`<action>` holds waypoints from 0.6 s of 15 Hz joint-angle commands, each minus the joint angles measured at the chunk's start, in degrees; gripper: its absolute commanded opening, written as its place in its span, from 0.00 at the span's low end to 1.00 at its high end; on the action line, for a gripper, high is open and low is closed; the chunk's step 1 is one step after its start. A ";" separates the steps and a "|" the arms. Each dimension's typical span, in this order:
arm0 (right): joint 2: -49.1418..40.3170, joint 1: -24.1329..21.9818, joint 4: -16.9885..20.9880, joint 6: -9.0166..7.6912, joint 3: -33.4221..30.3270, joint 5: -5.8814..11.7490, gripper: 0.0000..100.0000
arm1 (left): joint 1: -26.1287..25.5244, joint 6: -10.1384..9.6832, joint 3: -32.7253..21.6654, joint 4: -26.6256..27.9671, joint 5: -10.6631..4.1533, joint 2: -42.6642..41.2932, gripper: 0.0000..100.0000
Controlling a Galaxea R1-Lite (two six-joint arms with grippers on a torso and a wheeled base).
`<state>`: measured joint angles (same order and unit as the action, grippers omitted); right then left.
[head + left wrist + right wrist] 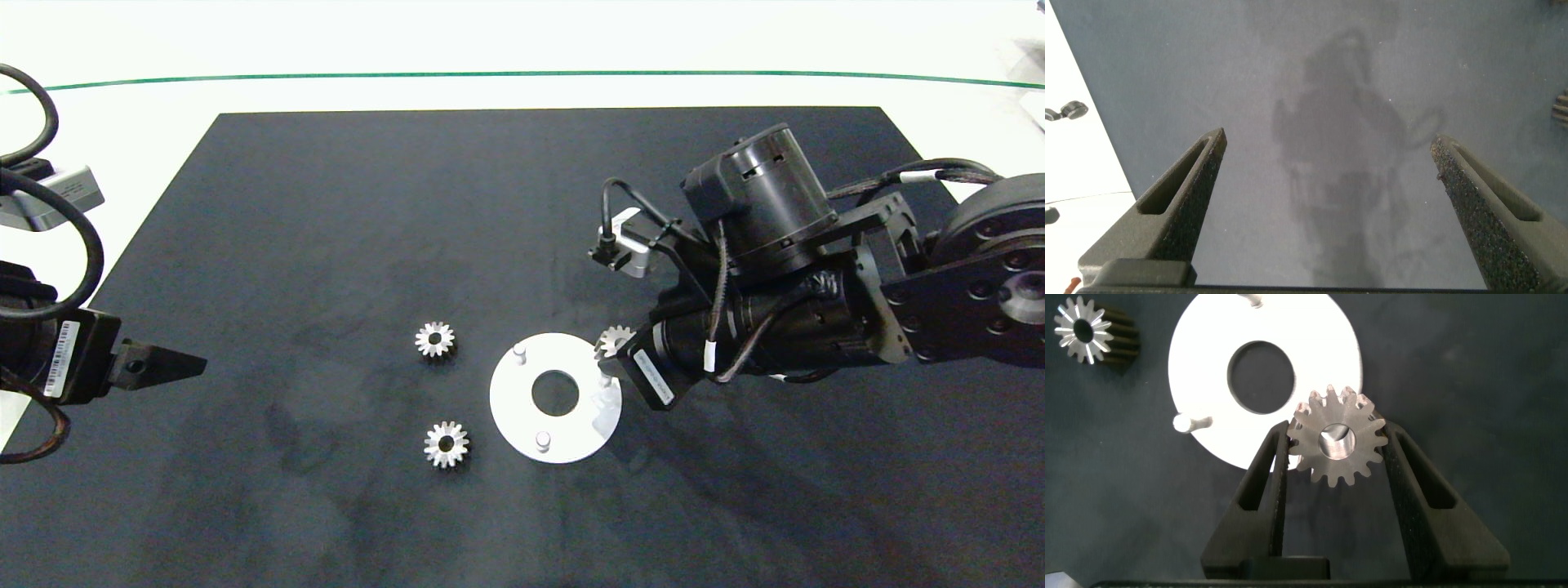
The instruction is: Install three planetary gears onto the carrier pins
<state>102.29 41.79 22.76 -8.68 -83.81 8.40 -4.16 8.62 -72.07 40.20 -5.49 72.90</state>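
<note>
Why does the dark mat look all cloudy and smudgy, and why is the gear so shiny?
Left wrist view: the open left gripper hovers over the mat, on which the arm casts a soft, dark shadow. Head view: pale, blotchy patches show near the front of the mat, and the white disc glares brightly. Right wrist view: the gear in the right gripper has bright highlights on its teeth.

Bright, even overhead light; the white disc [522,408] glares, soft shadows smudge the dark mat [326,245], and the table's far edge blows out toward 12 o'clock.
</note>
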 commanded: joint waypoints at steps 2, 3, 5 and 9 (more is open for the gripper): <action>2.21 0.66 0.00 0.15 -0.04 -0.05 0.22 | 0.03 0.08 0.00 0.23 -0.05 0.05 1.00; 2.56 0.75 -0.08 0.24 -0.04 -0.05 0.22 | 0.03 0.08 0.00 0.23 -0.05 0.05 1.00; 2.56 0.66 0.00 0.24 -0.04 0.04 0.22 | 0.03 0.08 0.00 0.23 -0.05 0.05 1.00; 2.47 0.40 0.00 0.15 0.05 0.92 0.22 | 0.03 0.08 0.00 0.23 -0.05 0.05 1.00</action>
<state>104.70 42.19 22.60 -8.42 -83.79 9.31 -4.13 8.64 -72.07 40.20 -5.49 72.90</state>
